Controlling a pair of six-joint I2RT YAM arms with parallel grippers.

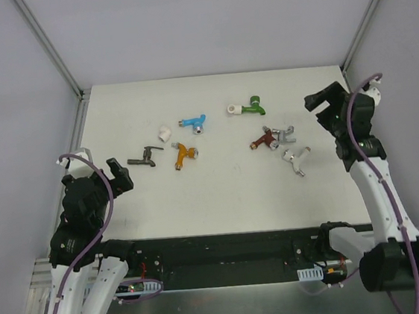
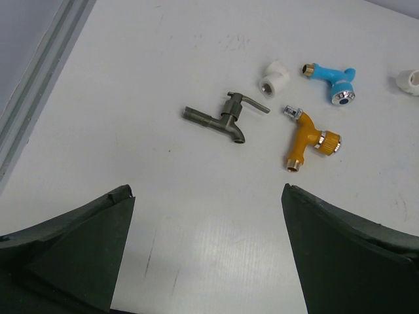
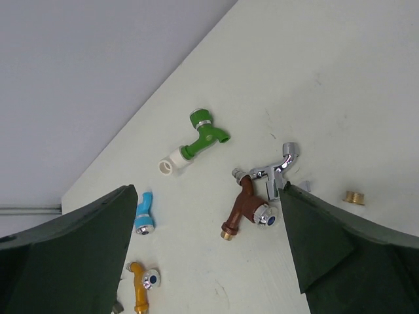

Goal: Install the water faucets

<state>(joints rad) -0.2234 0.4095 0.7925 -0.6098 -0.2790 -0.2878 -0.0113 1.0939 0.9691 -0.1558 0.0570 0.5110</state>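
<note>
Green faucet; blue faucet, chrome cap with blue centre; orange faucet, chrome trim; dark grey faucet; reddish-brown faucet, chrome cap, blue dot; silver faucet; whitish faucet; white elbow fitting; brass-coloured nut; white table.

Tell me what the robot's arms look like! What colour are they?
The left arm and right arm are white tubes with chunky black joints. A thin purple cable loops along each. The left tool and right tool are black, each with two broad, wedge-shaped fingers.
</note>
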